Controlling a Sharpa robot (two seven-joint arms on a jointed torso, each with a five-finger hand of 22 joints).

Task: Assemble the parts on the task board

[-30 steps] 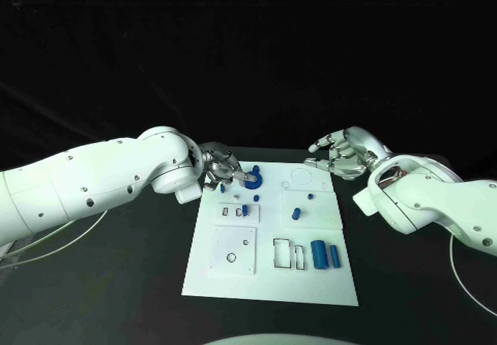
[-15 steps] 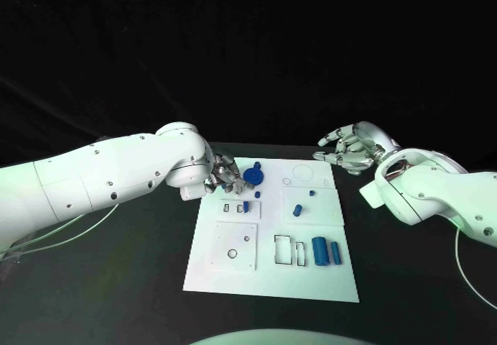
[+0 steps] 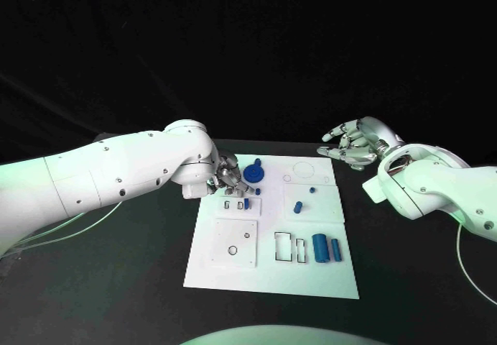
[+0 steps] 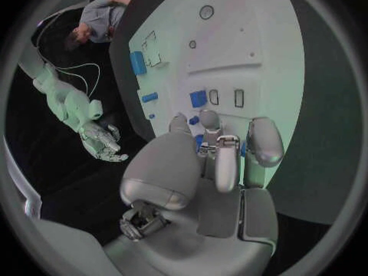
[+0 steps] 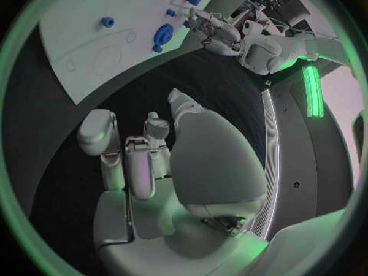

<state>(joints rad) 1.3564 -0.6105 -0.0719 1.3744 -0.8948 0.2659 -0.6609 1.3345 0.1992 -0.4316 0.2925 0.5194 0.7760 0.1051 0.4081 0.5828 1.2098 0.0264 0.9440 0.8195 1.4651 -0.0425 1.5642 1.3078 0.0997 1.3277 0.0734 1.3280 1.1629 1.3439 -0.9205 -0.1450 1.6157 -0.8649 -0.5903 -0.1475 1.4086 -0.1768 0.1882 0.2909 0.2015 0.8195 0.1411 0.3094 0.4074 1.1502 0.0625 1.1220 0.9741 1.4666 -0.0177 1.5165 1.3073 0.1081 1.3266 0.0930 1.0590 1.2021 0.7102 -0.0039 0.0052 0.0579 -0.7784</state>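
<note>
Left hand (image 3: 230,177): fingers curled at the small blue plastic peg (image 3: 253,172) on the flat white task board (image 3: 311,277), grasp unclear. Right hand (image 3: 356,144): fingers spread, empty, parked over the black desk (image 3: 135,287).

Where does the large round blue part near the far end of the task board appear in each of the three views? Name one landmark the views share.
Head view: the large round blue part lies at the board's far left, right beside the left hand.
Left wrist view: I cannot pick it out behind the hand's fingers.
Right wrist view: it lies on the board, close to the left hand.
Shared landmark: the white task board.
</note>
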